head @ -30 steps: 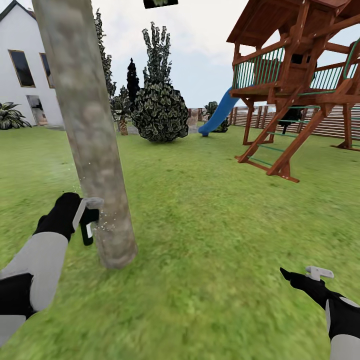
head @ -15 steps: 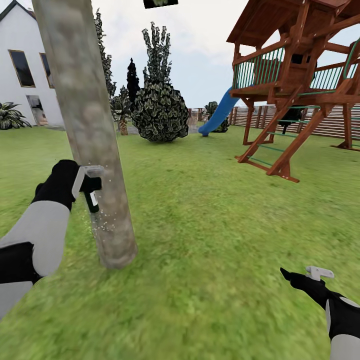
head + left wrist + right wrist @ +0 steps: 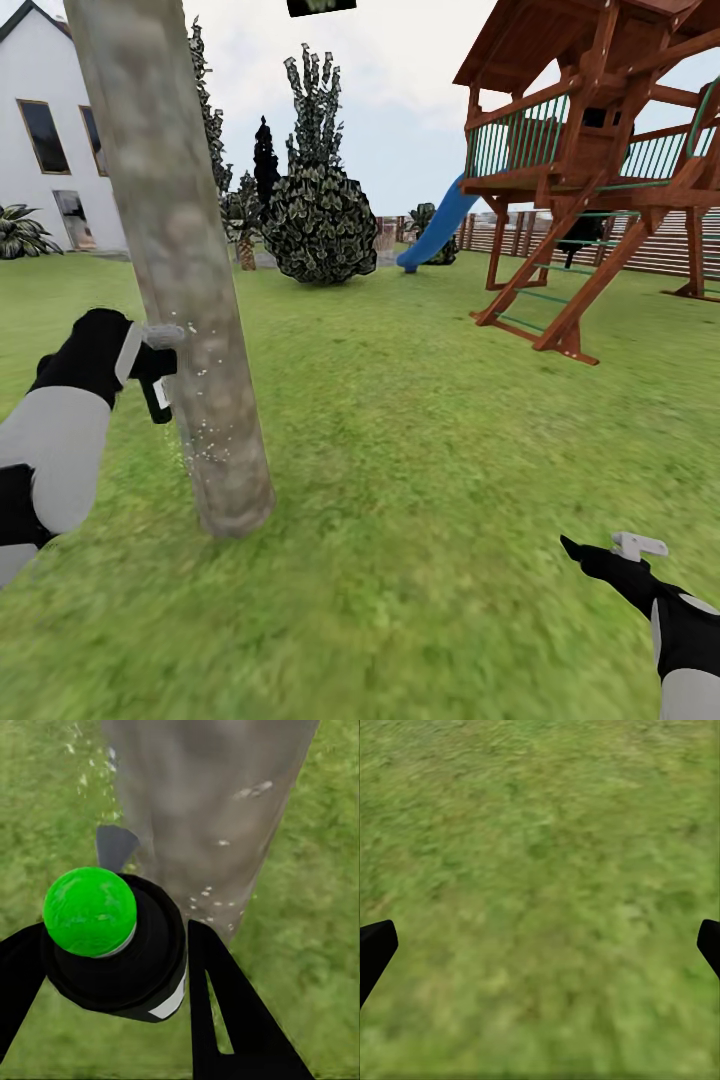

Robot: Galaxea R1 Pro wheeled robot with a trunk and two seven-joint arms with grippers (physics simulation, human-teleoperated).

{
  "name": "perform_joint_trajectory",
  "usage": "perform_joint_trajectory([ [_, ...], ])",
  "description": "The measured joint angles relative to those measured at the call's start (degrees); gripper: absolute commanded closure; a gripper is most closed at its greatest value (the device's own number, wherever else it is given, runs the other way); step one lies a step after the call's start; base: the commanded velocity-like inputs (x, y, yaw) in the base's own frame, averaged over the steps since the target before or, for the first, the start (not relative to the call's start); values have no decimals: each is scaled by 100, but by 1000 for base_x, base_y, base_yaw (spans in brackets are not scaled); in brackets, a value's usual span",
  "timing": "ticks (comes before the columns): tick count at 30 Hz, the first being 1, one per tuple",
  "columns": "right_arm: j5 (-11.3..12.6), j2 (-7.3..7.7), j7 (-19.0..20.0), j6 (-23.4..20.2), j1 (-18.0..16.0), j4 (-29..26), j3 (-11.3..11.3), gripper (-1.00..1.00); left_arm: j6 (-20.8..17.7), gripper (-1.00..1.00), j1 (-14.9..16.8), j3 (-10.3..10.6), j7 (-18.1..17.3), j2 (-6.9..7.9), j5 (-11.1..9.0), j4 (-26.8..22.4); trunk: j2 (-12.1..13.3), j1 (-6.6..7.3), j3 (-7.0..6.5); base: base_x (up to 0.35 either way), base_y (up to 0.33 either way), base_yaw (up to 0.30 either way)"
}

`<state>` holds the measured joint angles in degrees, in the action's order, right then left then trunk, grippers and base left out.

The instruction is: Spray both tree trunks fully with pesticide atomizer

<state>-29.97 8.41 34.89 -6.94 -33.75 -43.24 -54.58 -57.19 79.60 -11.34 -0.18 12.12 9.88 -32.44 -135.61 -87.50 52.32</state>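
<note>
Head view, atomizer (image 3: 156, 386) white label unreadable

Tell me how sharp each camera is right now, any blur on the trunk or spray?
Head view: trunk and spray specks fairly crisp, grass soft. Left wrist view: sprayer sharp, trunk behind it blurred. Right wrist view: grass smeared throughout.

- The left arm is raised forward, its end effector (image 3: 150, 365) clamped around a held object.
- The right arm is held low, its end effector (image 3: 540, 945) spread wide apart.
</note>
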Motion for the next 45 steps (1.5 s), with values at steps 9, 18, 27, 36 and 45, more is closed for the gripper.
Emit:
perform_joint_trajectory([
  [9, 0, -3, 0, 0, 0, 0, 0, -100, 88, 100, -47, 443, -24, 31, -37, 1031, 0, 0, 0, 0, 0, 0],
  [18, 0, -6, 0, 0, 0, 0, 0, -100, 1252, 100, -93, 433, -43, 82, -39, 2529, 0, 0, 0, 0, 0, 0],
  [27, 0, -5, 20, 46, 0, 0, -5, -100, 2300, 100, -635, 433, -35, 293, -28, 3114, 0, 0, 1, 0, 0, 0],
  [36, 0, -6, 32, 46, 0, 0, 0, -100, 2529, 100, -1060, 417, -37, 271, -68, 3114, 0, 0, 0, 0, -7, 146],
  [45, -9, -8, 25, 53, 0, 0, -7, -100, 3615, 100, -1702, 401, -1, 92, -961, 3075, 0, 0, 0, 62, -273, 111],
])
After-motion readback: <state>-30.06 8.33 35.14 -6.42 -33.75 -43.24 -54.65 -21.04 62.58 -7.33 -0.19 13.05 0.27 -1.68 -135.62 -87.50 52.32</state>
